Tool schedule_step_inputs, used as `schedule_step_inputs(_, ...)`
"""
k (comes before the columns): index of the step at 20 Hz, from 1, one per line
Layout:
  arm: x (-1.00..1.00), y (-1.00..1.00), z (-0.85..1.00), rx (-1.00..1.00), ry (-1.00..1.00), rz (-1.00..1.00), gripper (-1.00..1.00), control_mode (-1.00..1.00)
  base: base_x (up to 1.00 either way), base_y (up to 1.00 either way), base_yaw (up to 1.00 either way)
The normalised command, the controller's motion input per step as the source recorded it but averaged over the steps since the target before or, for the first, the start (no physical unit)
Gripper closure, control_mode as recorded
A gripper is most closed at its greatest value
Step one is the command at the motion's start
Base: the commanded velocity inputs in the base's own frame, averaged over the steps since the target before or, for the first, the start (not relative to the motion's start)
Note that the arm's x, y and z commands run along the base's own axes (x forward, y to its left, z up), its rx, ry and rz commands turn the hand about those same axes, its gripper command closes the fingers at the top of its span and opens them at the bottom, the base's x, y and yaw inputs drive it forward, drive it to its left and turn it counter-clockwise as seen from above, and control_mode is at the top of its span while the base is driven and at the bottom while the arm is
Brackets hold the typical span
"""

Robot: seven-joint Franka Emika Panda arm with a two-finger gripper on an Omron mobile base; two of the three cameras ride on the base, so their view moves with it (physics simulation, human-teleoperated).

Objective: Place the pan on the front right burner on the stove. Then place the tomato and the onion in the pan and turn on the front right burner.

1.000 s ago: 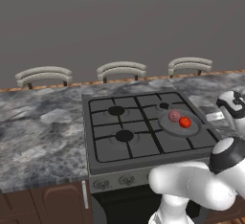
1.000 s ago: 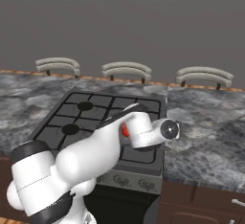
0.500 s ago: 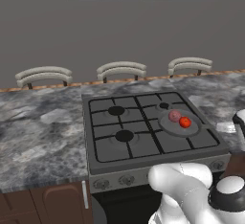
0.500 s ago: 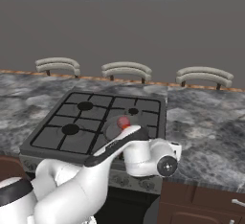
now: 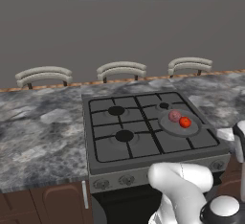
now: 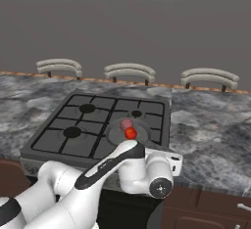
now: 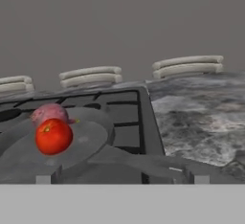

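Note:
The dark grey pan (image 5: pixel 192 128) (image 6: pixel 114 133) sits on the front right part of the stove (image 5: pixel 134 147), covering the front right burner. Inside the pan the glossy red tomato (image 5: pixel 185 121) (image 6: pixel 130 133) (image 7: pixel 53 136) rests against the dull pinkish onion (image 5: pixel 174 116) (image 6: pixel 126 124) (image 7: pixel 49 113). My gripper (image 7: pixel 122 179) is low, just outside the stove's front right corner, and faces across the pan (image 7: pixel 88 139) at about stovetop height. Its fingertips (image 7: pixel 44 179) stand far apart, open, with nothing between them.
A row of round knobs (image 5: pixel 127 180) runs along the stove's front panel, under my forearm. Marble counter lies to the left (image 5: pixel 43 137) and right (image 6: pixel 211 135) of the stove. Three curved chair backs (image 5: pixel 121 69) stand behind the counter.
The arm has swung down and forward, from beside the pan's right to low in front of the stove's right corner. Pan, tomato and onion have stayed put. The gripper stays open.

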Motion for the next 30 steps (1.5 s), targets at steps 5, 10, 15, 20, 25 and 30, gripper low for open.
schedule_step_inputs(5, -0.55, 0.0, -0.02, 0.01, -0.07, -0.07, -1.0, -1.0, 0.0, 0.0, 0.0)
schedule_step_inputs(10, -0.36, 0.0, 0.0, 0.0, -0.02, -0.04, -1.0, -1.0, 0.0, 0.0, 0.0)
schedule_step_inputs(15, -0.3, 0.0, -0.09, 0.0, 0.0, 0.0, -1.0, -1.0, 0.0, 0.0, 0.0)
schedule_step_inputs(20, -0.1, -0.01, -0.38, 0.0, 0.0, 0.0, -1.0, -1.0, 0.0, 0.0, 0.0)
schedule_step_inputs(25, 0.0, 0.0, -0.41, 0.0, -0.03, 0.0, -1.0, -1.0, 0.0, 0.0, 0.0)
schedule_step_inputs(30, -0.05, -0.04, -0.45, 0.0, -0.07, 0.0, -1.0, -1.0, 0.0, 0.0, 0.0)
